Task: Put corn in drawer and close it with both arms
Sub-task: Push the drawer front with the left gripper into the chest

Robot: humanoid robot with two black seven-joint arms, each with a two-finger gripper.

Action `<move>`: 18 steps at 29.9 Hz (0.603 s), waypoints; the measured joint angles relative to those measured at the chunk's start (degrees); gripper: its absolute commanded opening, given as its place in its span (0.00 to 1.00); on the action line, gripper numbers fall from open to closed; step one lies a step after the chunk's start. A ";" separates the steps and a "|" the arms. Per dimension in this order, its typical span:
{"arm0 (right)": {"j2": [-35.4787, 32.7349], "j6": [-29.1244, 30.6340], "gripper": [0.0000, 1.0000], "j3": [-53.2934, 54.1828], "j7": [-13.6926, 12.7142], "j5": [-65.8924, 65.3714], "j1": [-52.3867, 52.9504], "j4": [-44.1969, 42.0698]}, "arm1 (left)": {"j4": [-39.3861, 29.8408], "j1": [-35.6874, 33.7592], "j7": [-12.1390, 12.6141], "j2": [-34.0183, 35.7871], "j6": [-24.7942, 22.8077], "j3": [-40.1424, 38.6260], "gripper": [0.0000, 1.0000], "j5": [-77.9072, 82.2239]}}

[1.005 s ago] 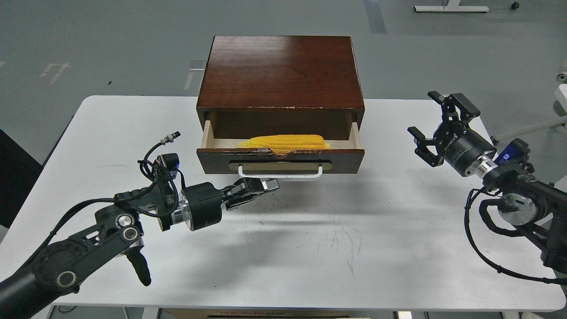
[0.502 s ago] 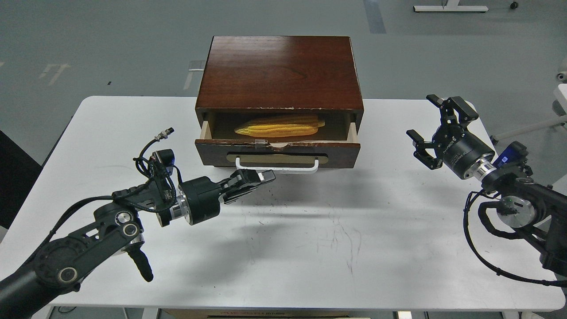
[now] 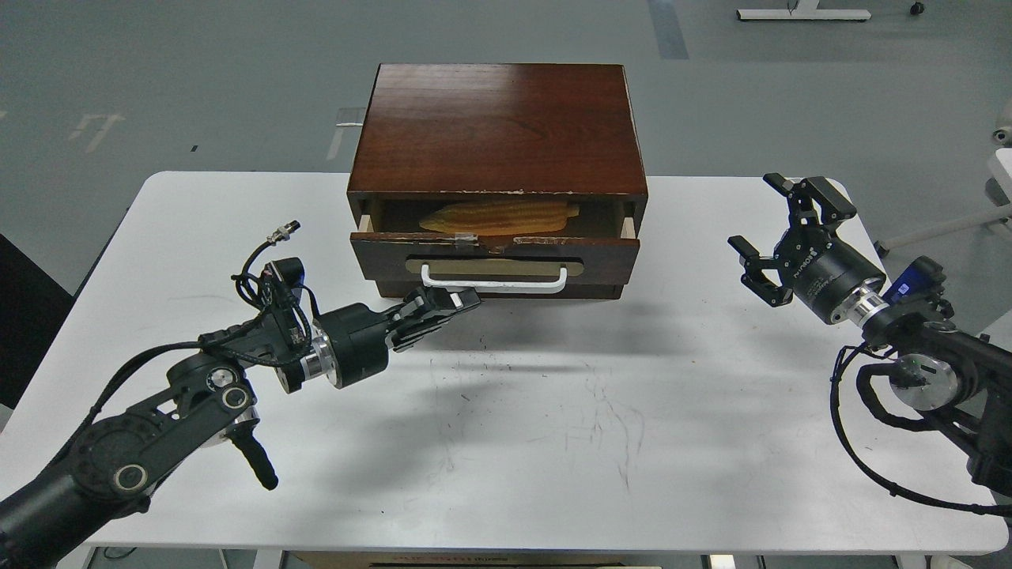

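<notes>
The yellow corn (image 3: 498, 217) lies lengthwise inside the drawer (image 3: 494, 254), which stands only a little way out of the dark wood cabinet (image 3: 496, 126). The corn is half in shadow under the cabinet top. My left gripper (image 3: 451, 304) is shut, with nothing held in it, its tips against the drawer front just below the left end of the white bar handle (image 3: 494, 279). My right gripper (image 3: 779, 225) is open and empty, held above the table to the right of the cabinet, well apart from it.
The cabinet stands at the back middle of the white table (image 3: 514, 442). The table's near half is scuffed with dark marks. Grey floor lies beyond the far edge, and a white frame base (image 3: 802, 13) stands far back right.
The drawer has slid well into the cabinet with the corn in it. My left gripper has followed it forward, shut. My right gripper has barely moved.
</notes>
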 measured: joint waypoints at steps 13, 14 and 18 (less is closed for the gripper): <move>0.07 0.00 1.00 0.00 0.00 0.00 -0.56 0.08 | 1.80 -0.04 -0.04 -1.24 2.58 -0.48 0.00 -0.10; 0.07 0.00 1.00 0.00 0.00 0.00 -0.56 0.07 | 1.82 -0.04 0.07 -1.29 2.87 -0.48 0.00 -0.27; 0.09 0.00 1.00 0.00 0.00 0.00 -0.62 0.00 | 1.84 -0.04 0.89 -1.38 4.02 -0.49 0.00 -2.06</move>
